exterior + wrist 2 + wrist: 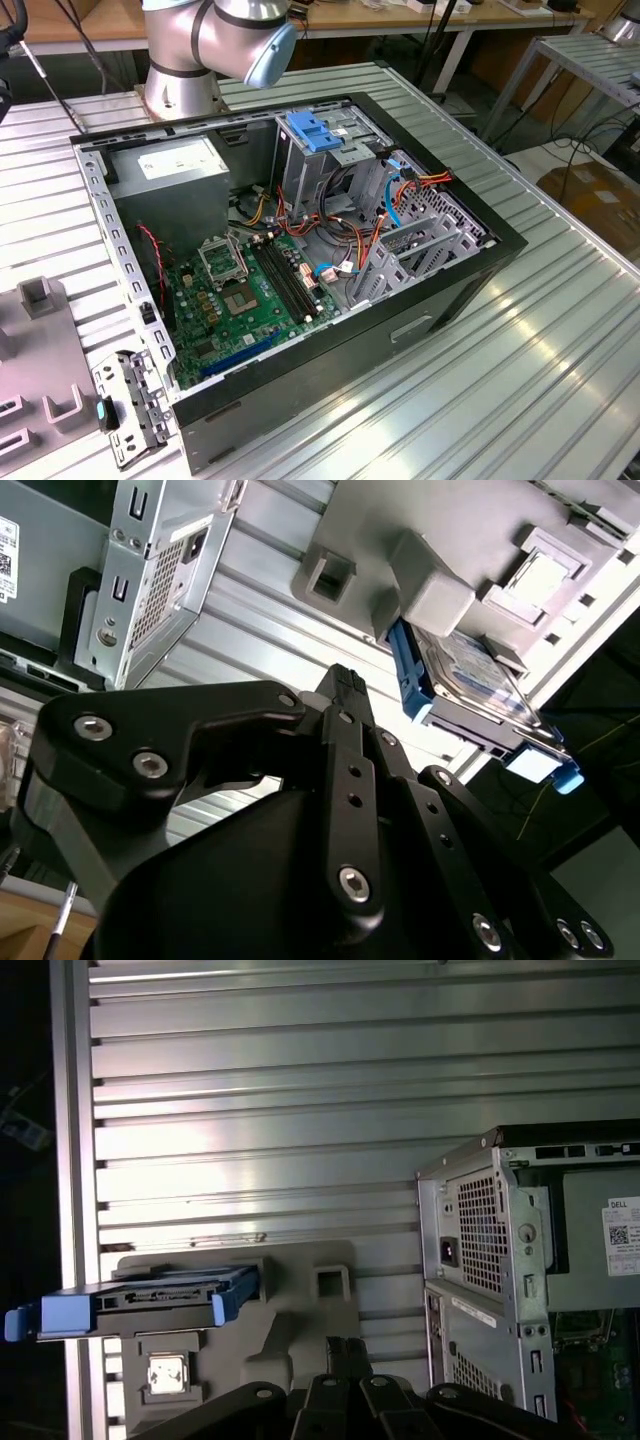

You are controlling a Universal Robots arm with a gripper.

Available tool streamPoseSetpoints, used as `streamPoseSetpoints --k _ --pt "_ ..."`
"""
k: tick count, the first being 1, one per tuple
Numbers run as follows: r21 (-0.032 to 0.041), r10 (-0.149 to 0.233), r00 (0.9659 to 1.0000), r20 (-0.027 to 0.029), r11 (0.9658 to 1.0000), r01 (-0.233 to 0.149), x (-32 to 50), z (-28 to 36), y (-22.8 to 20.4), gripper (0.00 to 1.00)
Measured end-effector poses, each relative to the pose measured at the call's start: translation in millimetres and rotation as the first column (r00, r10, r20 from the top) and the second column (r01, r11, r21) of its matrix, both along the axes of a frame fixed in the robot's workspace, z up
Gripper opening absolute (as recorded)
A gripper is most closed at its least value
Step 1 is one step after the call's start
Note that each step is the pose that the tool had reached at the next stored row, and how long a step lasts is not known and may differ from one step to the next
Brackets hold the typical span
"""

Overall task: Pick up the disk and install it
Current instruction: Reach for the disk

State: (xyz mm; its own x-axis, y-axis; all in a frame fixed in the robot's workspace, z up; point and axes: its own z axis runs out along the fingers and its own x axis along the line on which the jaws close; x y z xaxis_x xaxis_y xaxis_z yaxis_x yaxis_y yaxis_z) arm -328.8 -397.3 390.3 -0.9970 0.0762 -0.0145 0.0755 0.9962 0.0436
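Open PC case (330, 370) sits centre of exterior view on slatted metal table (560, 340). Inside: green mobo (235, 300) lower centre, grey PSU (170, 170) upper left, blue latch (313, 130) top centre atop metal bay. Grey fixture (35, 360) at lower-left edge.

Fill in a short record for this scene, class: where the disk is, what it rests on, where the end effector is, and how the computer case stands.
disk: in a light blue carrier, standing upright in the grey holder
holder: on the slatted metal table, beside the computer case
end effector: apart from the disk, not gripping it
computer case: on its side, open, motherboard exposed
task state: disk not yet picked up
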Motion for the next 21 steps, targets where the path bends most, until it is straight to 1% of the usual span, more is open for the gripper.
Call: streamPoseSetpoints --k 11,21 --pt "0.0 0.0 1.0 -0.0027 1.0 0.0 -12.8 -0.4 0.0 0.11" --pt "0.0 0.0 1.0 -0.0043 1.0 0.0 -20.6 -0.6 0.0 0.11"
